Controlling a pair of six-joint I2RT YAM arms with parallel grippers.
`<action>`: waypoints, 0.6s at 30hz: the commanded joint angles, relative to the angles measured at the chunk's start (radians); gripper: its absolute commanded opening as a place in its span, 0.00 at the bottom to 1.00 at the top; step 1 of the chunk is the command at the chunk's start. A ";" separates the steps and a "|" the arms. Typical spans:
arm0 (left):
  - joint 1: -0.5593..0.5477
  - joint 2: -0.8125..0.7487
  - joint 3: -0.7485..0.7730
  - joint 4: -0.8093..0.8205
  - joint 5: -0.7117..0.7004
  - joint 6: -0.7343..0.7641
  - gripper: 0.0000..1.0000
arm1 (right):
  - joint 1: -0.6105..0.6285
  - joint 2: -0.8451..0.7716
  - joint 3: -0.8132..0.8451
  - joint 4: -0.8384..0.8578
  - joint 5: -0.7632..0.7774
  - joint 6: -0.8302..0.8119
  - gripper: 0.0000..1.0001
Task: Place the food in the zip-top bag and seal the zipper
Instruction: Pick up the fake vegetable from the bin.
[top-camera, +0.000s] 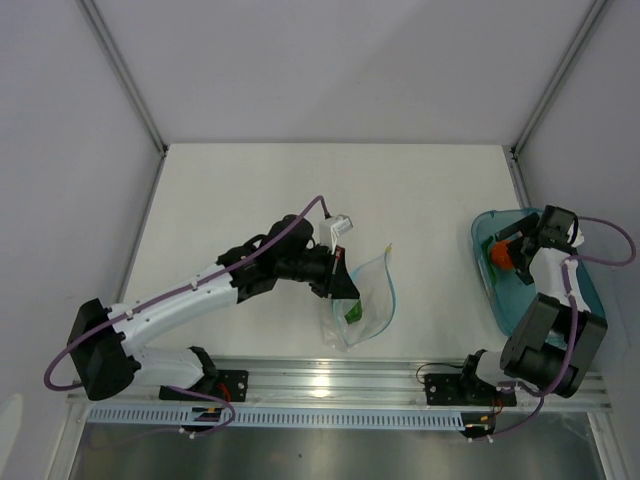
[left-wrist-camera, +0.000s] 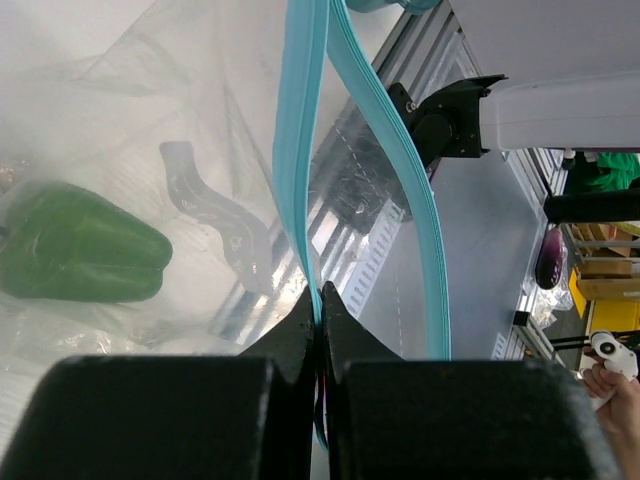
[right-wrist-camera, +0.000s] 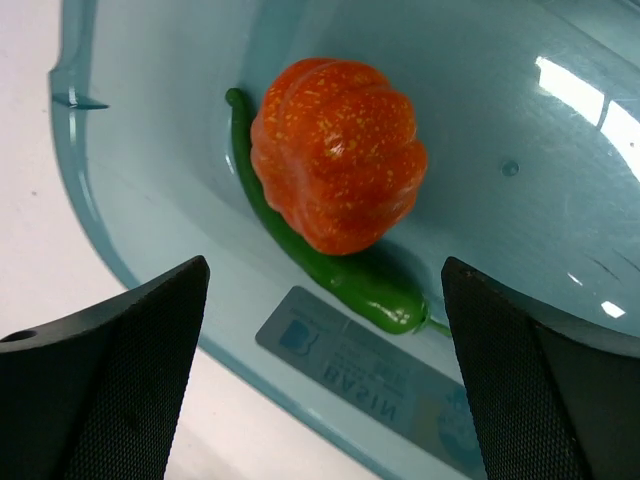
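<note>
Near the surface's near edge my left jaws pinch the zipper of the zip-top bag, whose mouth is open with only the green pepper inside, while at the right edge my right jaws hang wide over the orange-red food and a chilli in the tray, so I judge more loading and the sealing remain.

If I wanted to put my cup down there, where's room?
The whole far half of the table, behind the zip-top bag and teal tray, is bare; so is the gap between those two. Crowded: the tray, where the right gripper hovers over the orange food.
</note>
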 joint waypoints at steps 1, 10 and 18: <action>0.000 0.010 0.019 0.029 0.017 0.007 0.01 | -0.008 0.037 -0.016 0.103 0.011 -0.014 0.99; 0.000 0.044 0.043 0.017 0.030 0.016 0.01 | -0.008 0.110 -0.042 0.230 0.034 -0.051 0.98; 0.000 0.060 0.045 0.016 0.039 0.019 0.01 | -0.008 0.197 -0.045 0.308 0.022 -0.069 0.97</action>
